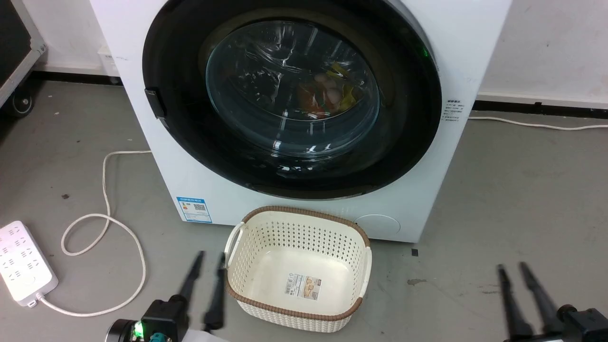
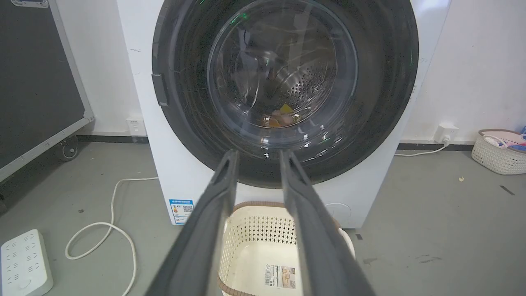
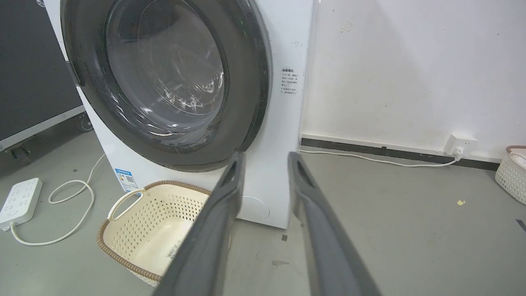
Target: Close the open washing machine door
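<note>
Head view: the left gripper [image 1: 212, 256] and right gripper [image 1: 512, 267] hover low, fingers apart and holding nothing, either side of a basket [image 1: 247, 223]. Beyond them, the washing machine door [image 1: 292, 95] lies flush against the white front, apparently shut. What remains is probably only checking the latch.

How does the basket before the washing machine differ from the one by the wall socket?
The near basket is empty, a label on its floor; the wall basket holds things. The near basket sits before the washer, the wall basket beside a socket. Both are cream lattice, brown-rimmed.
</note>
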{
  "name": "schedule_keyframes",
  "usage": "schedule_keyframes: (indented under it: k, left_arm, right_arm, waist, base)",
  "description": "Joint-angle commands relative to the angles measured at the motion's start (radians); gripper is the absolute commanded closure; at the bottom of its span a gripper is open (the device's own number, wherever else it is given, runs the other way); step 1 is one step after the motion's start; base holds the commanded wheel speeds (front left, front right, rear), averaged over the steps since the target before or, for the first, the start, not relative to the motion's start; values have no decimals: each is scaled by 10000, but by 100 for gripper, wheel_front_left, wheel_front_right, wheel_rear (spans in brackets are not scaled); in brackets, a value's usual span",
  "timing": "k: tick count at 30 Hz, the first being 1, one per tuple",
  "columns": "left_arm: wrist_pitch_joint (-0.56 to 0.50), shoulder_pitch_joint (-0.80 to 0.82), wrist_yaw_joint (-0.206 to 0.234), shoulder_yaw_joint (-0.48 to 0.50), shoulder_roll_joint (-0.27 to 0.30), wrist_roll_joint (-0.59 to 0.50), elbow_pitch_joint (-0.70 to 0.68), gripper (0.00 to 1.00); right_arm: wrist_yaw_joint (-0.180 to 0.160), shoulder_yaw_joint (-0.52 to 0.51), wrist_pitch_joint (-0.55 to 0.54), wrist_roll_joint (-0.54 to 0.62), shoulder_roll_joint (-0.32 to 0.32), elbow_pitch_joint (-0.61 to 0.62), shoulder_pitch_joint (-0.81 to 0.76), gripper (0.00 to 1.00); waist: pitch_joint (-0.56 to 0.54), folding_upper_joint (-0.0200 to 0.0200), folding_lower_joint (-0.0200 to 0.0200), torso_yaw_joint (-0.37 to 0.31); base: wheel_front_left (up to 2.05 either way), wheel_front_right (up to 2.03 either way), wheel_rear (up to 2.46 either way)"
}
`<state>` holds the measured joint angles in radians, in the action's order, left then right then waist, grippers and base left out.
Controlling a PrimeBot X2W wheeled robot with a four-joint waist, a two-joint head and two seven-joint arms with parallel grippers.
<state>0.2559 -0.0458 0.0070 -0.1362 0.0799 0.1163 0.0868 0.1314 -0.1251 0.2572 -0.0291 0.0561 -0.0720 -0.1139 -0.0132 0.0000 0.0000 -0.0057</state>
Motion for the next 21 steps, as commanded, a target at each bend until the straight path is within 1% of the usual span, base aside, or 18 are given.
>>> schedule_keyframes:
  k: [1, 21]
  left_arm:
    - [-2, 0, 0, -3, -2, -1, -1, 100]
    - [-397, 71, -11, 205, -49, -181, -133, 100]
  right_arm:
    - [0, 3, -2, 0, 0, 1, 1, 100]
    - [-1, 199, -399, 45, -9, 112, 177, 100]
  waist:
    - [0, 0, 0, 0]
    - [21, 0, 1, 9]
  base:
    - [0, 0, 0]
    - [0, 0, 0]
